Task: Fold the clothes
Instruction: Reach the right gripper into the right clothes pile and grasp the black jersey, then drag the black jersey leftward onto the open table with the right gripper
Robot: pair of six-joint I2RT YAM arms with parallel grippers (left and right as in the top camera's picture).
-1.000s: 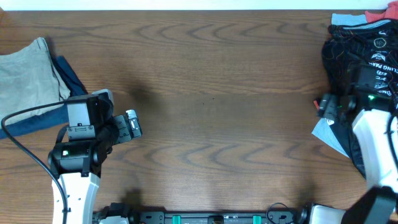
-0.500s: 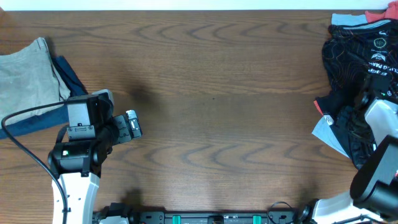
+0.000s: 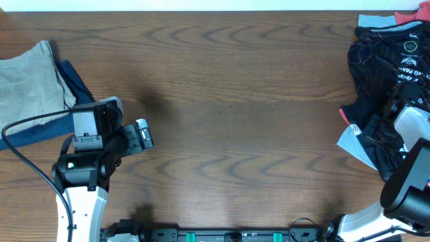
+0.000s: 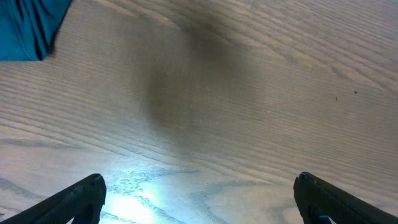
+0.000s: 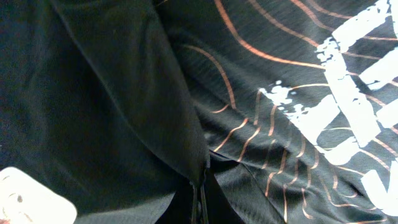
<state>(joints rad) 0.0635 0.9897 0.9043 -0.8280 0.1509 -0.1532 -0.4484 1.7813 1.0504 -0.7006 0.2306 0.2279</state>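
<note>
Overhead: your right arm (image 3: 411, 131) has lowered onto the black jersey (image 3: 383, 74), and its gripper has closed on it.

Left wrist: your left gripper (image 4: 199, 190) gapes wide and empty, far from the jersey.

Right wrist: the jersey lies right under the right gripper; it is closed.

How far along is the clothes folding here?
Done: a beige garment and a blue garment lie stacked at the left edge. In hand: the right gripper is down in the crumpled black jersey. Left: that jersey's folding; the left gripper hangs open over the table.
</note>
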